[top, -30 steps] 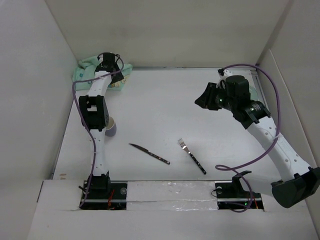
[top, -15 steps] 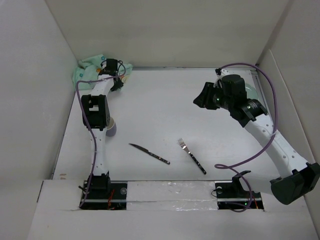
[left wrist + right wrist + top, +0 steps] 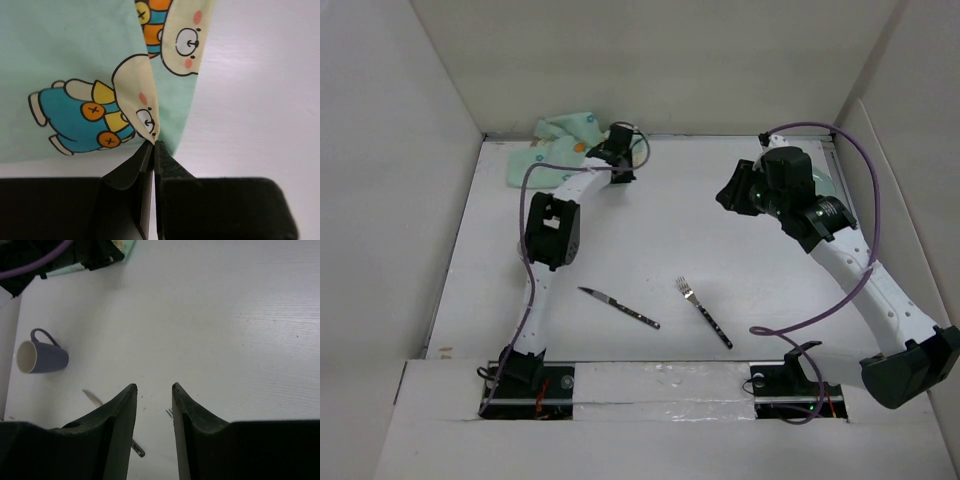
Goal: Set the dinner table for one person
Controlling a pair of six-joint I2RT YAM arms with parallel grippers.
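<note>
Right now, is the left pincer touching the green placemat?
Touching. The left wrist view shows the left pincer shut on a pinched fold of the placemat.

Even, diffuse overhead light, soft shadows under arms; wrist views sharp on the surface (image 3: 650,230), near tool fingers dark, featureless.

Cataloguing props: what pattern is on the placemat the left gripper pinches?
Mint green placemat with cartoon bears in blue overalls; left wrist view.

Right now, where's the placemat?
Top view: the placemat sits at the far-left corner of the table by the back wall, one edge pinched in the left arm's fingers, far from the knife and fork.
</note>
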